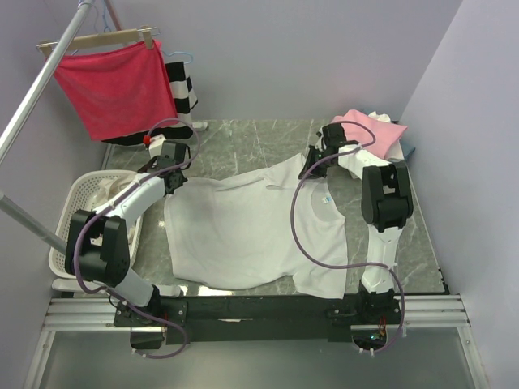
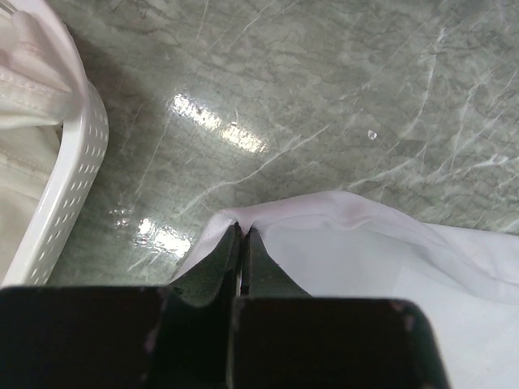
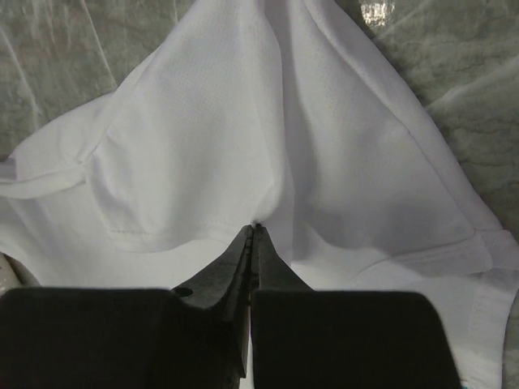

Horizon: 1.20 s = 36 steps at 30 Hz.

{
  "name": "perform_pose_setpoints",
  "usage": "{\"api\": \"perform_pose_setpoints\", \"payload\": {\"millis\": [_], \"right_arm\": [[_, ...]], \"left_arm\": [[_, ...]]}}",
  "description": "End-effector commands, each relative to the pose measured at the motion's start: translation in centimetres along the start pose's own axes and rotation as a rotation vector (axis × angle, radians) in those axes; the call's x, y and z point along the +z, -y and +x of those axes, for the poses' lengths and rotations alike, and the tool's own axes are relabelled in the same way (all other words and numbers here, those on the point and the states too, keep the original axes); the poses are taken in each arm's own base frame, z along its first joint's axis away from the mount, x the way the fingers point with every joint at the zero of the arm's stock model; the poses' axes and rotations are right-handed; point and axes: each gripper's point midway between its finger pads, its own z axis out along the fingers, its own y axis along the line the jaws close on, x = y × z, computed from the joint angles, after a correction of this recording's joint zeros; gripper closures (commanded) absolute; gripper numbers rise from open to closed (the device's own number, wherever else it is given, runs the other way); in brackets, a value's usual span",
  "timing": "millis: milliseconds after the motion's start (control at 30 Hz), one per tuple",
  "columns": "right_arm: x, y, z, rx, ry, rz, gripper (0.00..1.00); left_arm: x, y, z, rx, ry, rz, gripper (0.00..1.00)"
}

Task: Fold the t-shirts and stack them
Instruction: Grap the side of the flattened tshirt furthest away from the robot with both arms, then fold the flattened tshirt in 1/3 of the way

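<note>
Bench [image 1: 243,138] of green marble carries a white t-shirt [image 1: 235,231], spread wide across its middle. Left of that shirt stands a white basket [image 1: 77,203]; past the shirt's far right corner a pink t-shirt [image 1: 369,130] tops a small pile. The left tool [image 2: 243,237] is pinched on the shirt's far left corner, and the right tool [image 3: 254,231] is clamped on a raised fold at its far right.

The left gripper [image 2: 243,239] is pinching a raised corner of the white t-shirt [image 2: 381,267], its 2 dark fingers [image 2: 212,271] pressing together on the fabric. The shirt is spreading rightward over the green marbled tabletop [image 2: 324,97]. A white perforated basket [image 2: 77,170] is sitting to the left, holding pale cloth [image 2: 24,89].
</note>
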Motion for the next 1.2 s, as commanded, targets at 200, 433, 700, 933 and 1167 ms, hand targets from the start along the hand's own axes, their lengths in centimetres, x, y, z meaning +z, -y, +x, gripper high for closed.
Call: {"api": "perform_pose_setpoints", "payload": {"millis": [200,433,700,933,1167], "right_arm": [[-5.5,-2.3,-8.3,0.045,0.247,-0.152,1.0],[-8.8,-2.6,-13.3,0.071,0.337,-0.198,1.0],[-10.8,-2.2,-17.0,0.086,0.377,-0.258,1.0],[-10.6,-1.7,-12.8,0.095,0.308,-0.265,1.0],[-13.3,-1.9,-8.4,0.085,0.295,-0.244,1.0]], "left_arm": [[0.9,0.9,-4.4,-0.036,0.064,0.021,0.99],[3.4,1.5,-7.5,-0.004,0.086,-0.024,0.99],[6.4,1.6,-7.8,0.038,0.062,-0.049,0.99],[4.4,2.5,-7.7,0.011,0.057,0.048,0.99],[1.7,3.6,-6.8,-0.023,-0.019,0.155,0.99]]}}
